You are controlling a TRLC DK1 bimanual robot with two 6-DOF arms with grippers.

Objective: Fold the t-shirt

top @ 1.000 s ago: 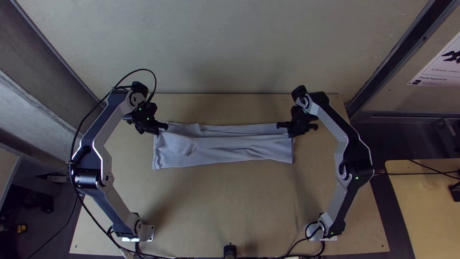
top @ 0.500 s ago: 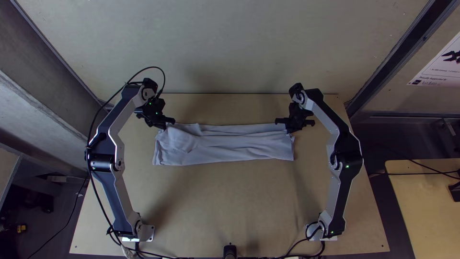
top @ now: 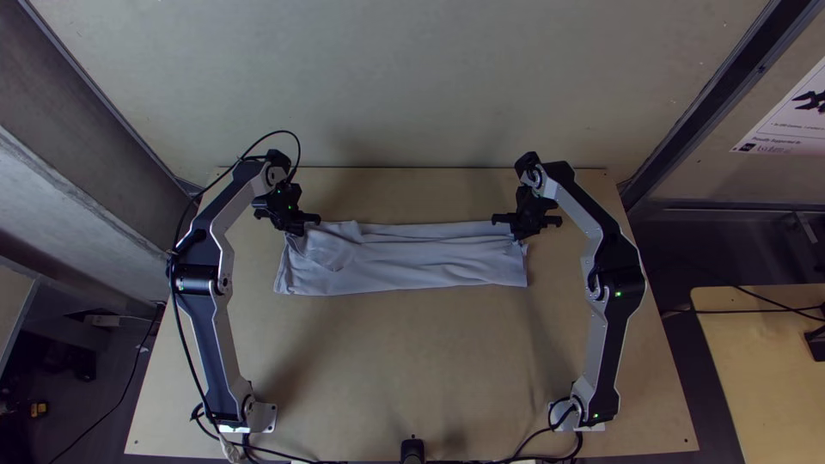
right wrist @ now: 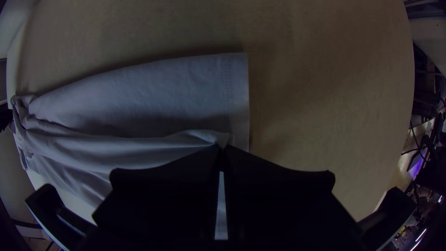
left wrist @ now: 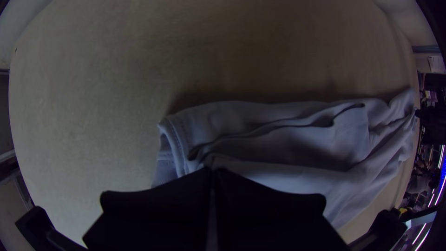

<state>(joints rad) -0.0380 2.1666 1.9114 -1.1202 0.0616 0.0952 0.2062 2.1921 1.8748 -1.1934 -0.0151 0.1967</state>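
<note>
Wooden table (top: 387, 369) beneath t-shirt (top: 404, 262); poster (top: 786, 116) on wall (top: 743, 182), apparently.

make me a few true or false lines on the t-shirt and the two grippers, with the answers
1. The t-shirt lies as a long, narrow band across the table. True.
2. The left gripper has its fingers spread wide. False: they are closed together on the cloth.
3. The right gripper pinches the cloth near a stitched edge. True.
4. Both grippers are at the same end of the t-shirt. False: they are near opposite ends.
</note>
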